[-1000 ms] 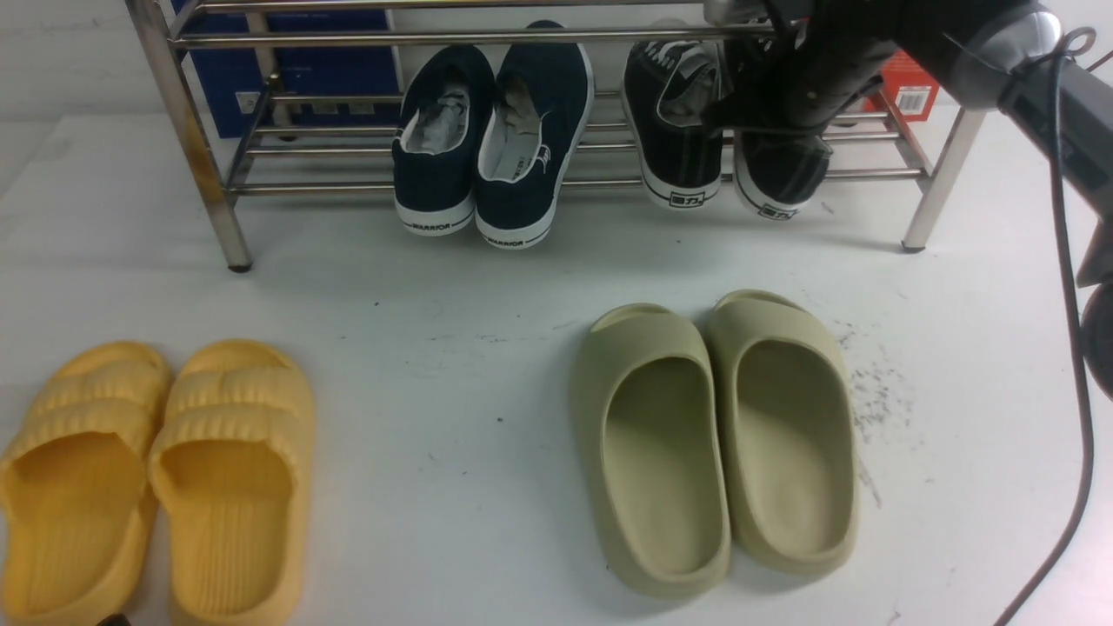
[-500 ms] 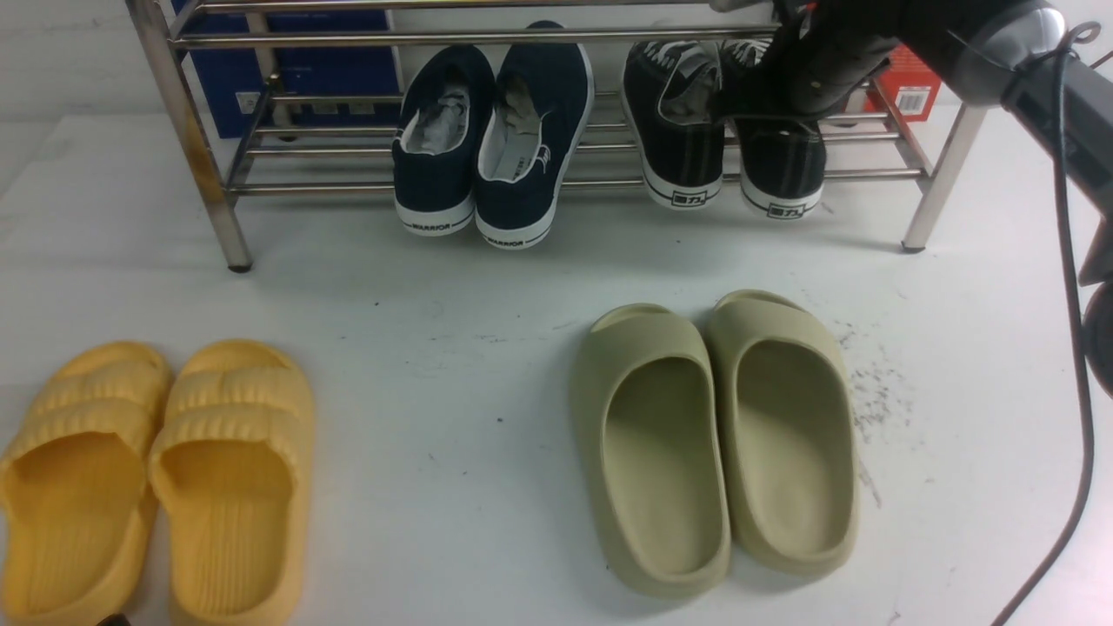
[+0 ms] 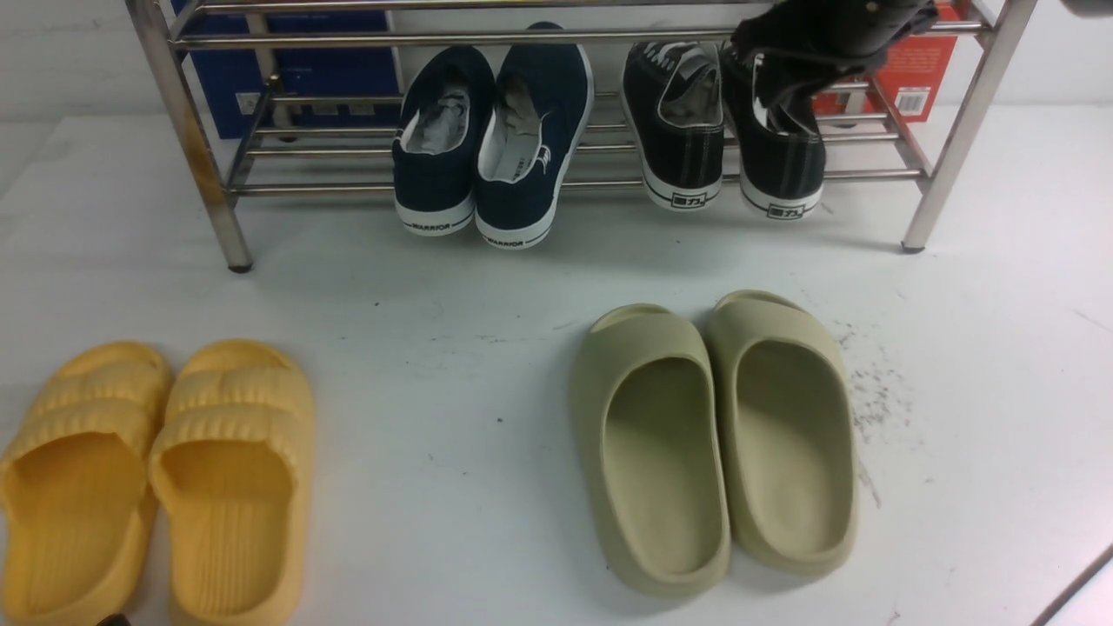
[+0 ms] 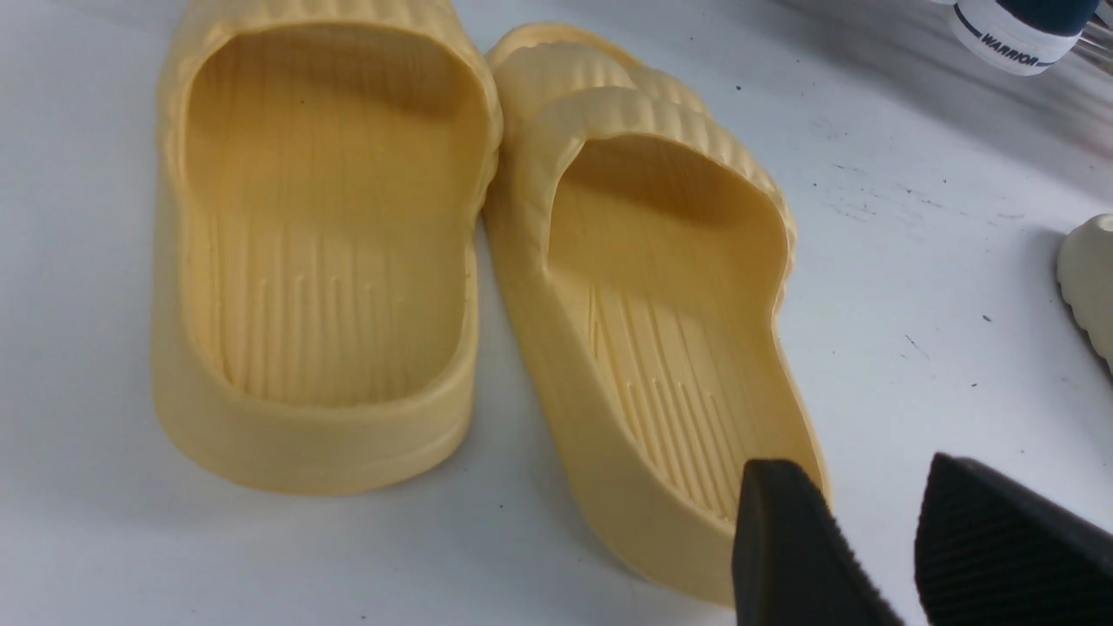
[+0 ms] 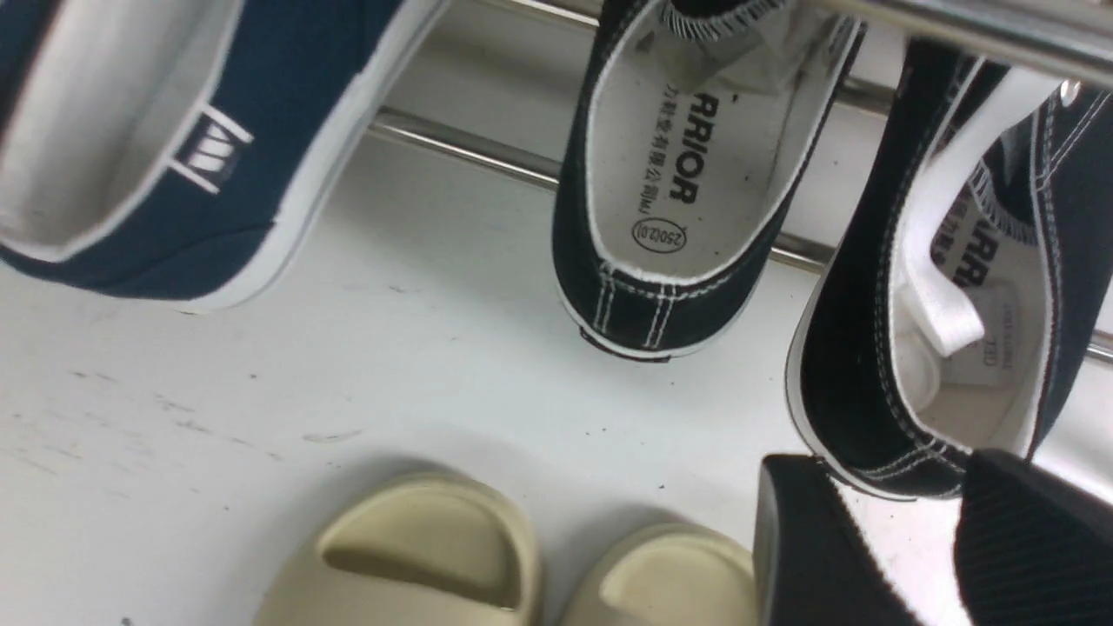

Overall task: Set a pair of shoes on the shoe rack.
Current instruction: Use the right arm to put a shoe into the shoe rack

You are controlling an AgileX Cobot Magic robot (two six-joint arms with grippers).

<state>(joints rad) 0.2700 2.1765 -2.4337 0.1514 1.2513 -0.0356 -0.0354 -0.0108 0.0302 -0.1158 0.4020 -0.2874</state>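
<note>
Two black canvas sneakers, the pair of shoes [image 3: 678, 130], lie side by side on the right part of the steel shoe rack [image 3: 348, 39], heels hanging over its front bar. The right sneaker [image 3: 783, 148] sits just below my right gripper [image 3: 809, 43], which hangs at the rack's top bar. In the right wrist view that gripper [image 5: 887, 474] is open with nothing between its fingers, and the right sneaker's heel [image 5: 956, 304] lies just beyond the tips. My left gripper [image 4: 861, 474] is open over the heel of a yellow slide [image 4: 643, 304].
Navy slip-ons [image 3: 487, 139] marked WARRIOR sit on the rack left of the black pair. Olive slides [image 3: 713, 435] lie on the white table in front, yellow slides [image 3: 156, 469] at the near left. A blue box [image 3: 296, 69] and a red box [image 3: 913, 74] stand behind the rack.
My right gripper opened and let go of the right black sneaker, which settled straight on the rack. The right arm then pulled up and away. The left gripper has not moved.
</note>
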